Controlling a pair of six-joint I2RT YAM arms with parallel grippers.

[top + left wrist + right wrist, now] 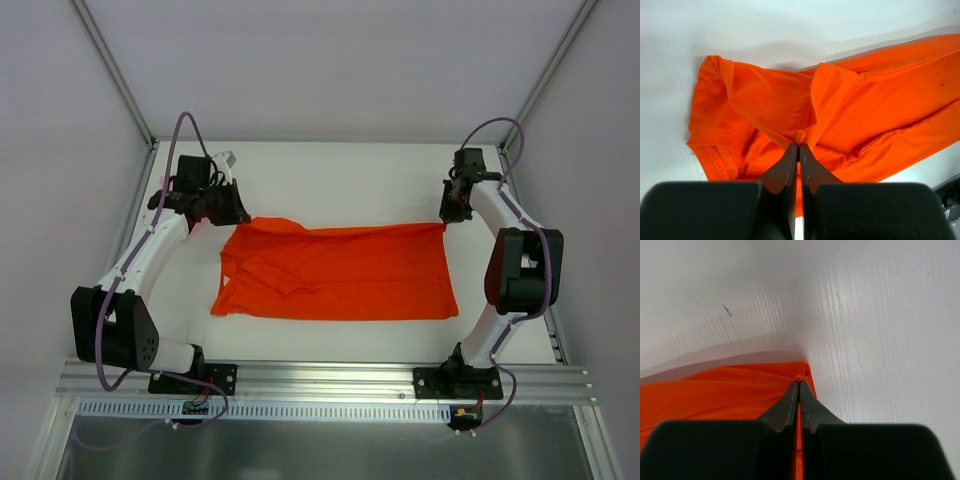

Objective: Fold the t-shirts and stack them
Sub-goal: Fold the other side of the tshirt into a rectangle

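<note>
Desk [340, 170], white, carries the orange-red t-shirt [340, 270] spread across its middle, sleeves toward the left. Left hand [799, 146] is clamped on a pinch of cloth at the shirt's far left edge; right hand [799, 382] is clamped on its far right corner.

Plain bright orange-red cloth t-shirt [340, 270], unprinted, with matching orange stitching, at centre on a flat matte white table [330, 170]. Black left gripper [799, 146] at ten o'clock, black right gripper [799, 382] at two o'clock. White, black-jointed left arm [150, 255] and right arm [500, 210]; purple cables [180, 130].
</note>
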